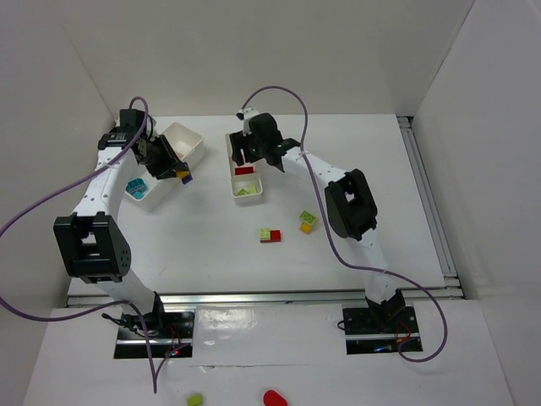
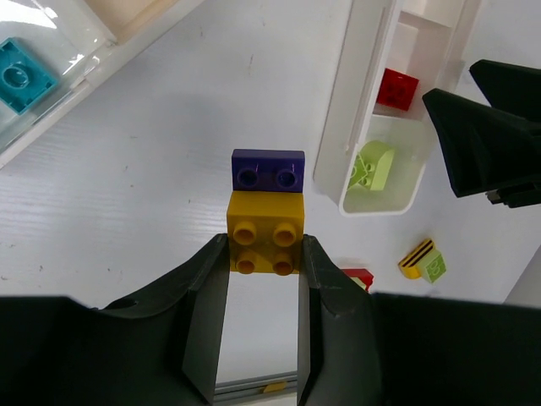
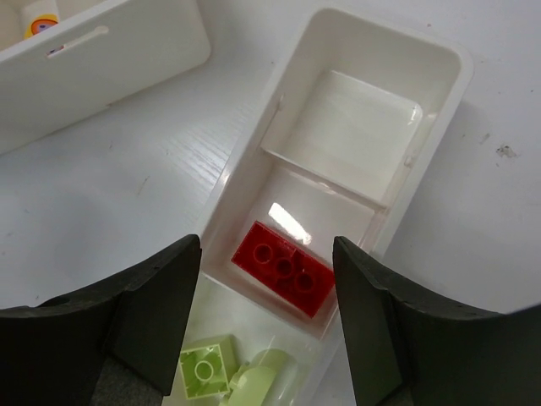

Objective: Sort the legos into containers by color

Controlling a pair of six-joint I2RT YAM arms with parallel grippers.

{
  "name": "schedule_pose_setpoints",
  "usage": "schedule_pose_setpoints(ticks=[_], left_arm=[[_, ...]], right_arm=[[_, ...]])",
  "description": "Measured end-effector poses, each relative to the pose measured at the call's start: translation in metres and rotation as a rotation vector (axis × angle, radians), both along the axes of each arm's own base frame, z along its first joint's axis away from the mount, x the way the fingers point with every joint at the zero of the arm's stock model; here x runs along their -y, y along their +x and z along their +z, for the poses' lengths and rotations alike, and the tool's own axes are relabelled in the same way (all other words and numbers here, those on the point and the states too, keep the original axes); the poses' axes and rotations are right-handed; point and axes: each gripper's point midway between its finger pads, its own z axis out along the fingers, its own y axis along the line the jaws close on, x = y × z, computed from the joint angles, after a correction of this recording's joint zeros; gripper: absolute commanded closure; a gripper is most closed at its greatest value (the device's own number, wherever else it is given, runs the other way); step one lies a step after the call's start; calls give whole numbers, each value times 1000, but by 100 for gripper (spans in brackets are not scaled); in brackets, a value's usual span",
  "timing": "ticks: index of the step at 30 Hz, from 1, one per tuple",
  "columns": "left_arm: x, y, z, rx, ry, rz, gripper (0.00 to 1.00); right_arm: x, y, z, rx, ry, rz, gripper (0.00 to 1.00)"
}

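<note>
My left gripper [image 2: 264, 254] is shut on a yellow brick [image 2: 265, 233] with a purple brick [image 2: 268, 169] stuck to its far end. This clump [image 1: 183, 175] hangs beside the wide tray [image 1: 188, 139], which holds a cyan brick [image 1: 135, 187]. My right gripper [image 3: 266, 249] stands open and empty above the narrow tray [image 3: 456, 76]. A red brick [image 3: 283, 268] lies in that tray's middle compartment. Lime green bricks [image 3: 207, 368] lie in its near compartment. The far compartment shows nothing inside.
A red and green clump [image 1: 270, 235] and a yellow and green clump [image 1: 308, 222] lie loose on the table toward the front of the narrow tray [image 1: 229, 152]. White walls close in both sides. A metal rail [image 1: 431, 194] runs along the right edge.
</note>
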Motion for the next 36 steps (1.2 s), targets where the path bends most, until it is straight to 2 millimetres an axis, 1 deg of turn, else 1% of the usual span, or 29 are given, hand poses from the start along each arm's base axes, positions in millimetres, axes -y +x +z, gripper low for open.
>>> schedule_pose_setpoints(ticks=[3, 5, 7, 9, 11, 13, 14, 16, 18, 21, 23, 24, 27, 30, 31, 32, 36], left_arm=[[3, 5, 7, 25, -11, -30, 100], [9, 9, 13, 45, -35, -62, 100], [18, 13, 17, 64, -73, -112, 100], [28, 14, 18, 75, -120, -167, 100], [39, 15, 18, 91, -182, -216, 100], [49, 12, 15, 97, -236, -251, 100], [53, 11, 14, 99, -260, -264, 100], [59, 8, 10, 100, -294, -283, 100], [65, 8, 8, 102, -313, -290, 100], [72, 12, 10, 124, -321, -297, 100], [80, 13, 14, 146, -324, -309, 100], [83, 13, 16, 156, -322, -317, 100], [92, 13, 24, 194, -317, -348, 100], [96, 6, 24, 209, -311, -367, 100], [96, 3, 22, 207, -309, -370, 100], [96, 0, 20, 204, -305, -375, 100], [95, -8, 13, 197, -287, -385, 100]], right_arm=[[3, -8, 13, 0, 13, 16, 29], [5, -17, 26, -6, 33, 44, 29], [7, -34, 41, -21, 69, 100, 27], [10, -51, 61, -36, 117, 162, 24], [13, -61, 84, -40, 173, 224, 24], [16, -70, 101, -49, 212, 275, 20], [18, -75, 107, -61, 228, 301, 20], [19, -85, 111, -91, 245, 341, 20], [16, -95, 110, -138, 264, 366, 20], [12, -108, 108, -225, 293, 364, 27], [9, -111, 108, -277, 328, 337, 28], [8, -112, 106, -307, 346, 319, 31], [7, -115, 93, -399, 404, 249, 32], [7, -114, 79, -492, 445, 154, 32], [7, -112, 79, -503, 454, 133, 32], [6, -109, 82, -508, 464, 116, 32], [0, -96, 105, -479, 521, 88, 32]])
